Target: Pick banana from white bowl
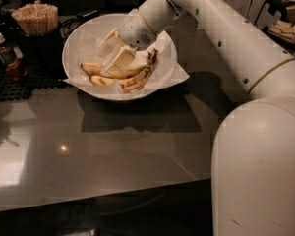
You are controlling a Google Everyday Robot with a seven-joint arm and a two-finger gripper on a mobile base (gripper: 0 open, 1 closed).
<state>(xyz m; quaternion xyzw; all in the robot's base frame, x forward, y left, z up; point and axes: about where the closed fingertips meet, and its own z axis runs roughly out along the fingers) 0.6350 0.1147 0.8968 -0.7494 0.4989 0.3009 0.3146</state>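
Camera view, brown-spotted yellow bananas [122, 74] on crumpled paper [174, 71] in white bowl [69, 45], end effector [116, 52] spread wide above them.

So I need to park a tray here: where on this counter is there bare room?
The grey counter in front of the white bowl is bare, out to the robot's body. Crowded: the bowl, where the open gripper hangs over the bananas, and the black mat with bottle and cup of sticks.

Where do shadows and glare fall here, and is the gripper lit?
Camera view: the white bowl casts a dark shadow on the counter before it; a small glare spot shines nearer the camera; the gripper, over the bananas in the bowl, is well lit.
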